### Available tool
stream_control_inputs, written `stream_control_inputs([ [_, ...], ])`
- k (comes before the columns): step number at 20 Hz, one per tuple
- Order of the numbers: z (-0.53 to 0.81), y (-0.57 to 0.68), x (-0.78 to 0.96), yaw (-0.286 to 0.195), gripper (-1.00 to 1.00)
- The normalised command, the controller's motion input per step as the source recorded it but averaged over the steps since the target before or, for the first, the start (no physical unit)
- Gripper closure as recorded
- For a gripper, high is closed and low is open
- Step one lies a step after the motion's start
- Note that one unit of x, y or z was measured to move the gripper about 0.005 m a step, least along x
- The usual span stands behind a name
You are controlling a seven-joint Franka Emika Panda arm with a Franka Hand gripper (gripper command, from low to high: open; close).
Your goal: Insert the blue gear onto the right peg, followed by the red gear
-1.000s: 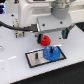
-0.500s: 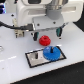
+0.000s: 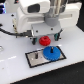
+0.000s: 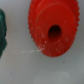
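Note:
The blue gear (image 3: 51, 52) lies flat on the grey plate with a black frame (image 3: 34, 59), over its right peg, whose dark tip shows in the gear's centre hole. The red gear (image 3: 45, 40) lies just behind the plate. It fills much of the wrist view (image 4: 52, 25), and its centre hole shows dark. My gripper (image 3: 49, 35) hangs right above the red gear with its jaws apart and nothing between them. The plate's other pin (image 3: 38, 56) stands bare at the exterior view's left of the blue gear.
The white arm body (image 3: 30, 15) and its cables fill the back of the exterior view. A dark green shape (image 4: 2, 30) sits at the edge of the wrist view. The surface around the plate is white.
My gripper has come down a little over the red gear. The blue gear and the plate have not moved.

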Motion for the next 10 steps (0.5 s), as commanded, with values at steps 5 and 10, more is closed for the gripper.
stream_control_inputs([
  [5,-0.08,0.01,-0.06,0.0,1.0],
  [10,-0.16,0.0,-0.12,0.0,1.0],
])
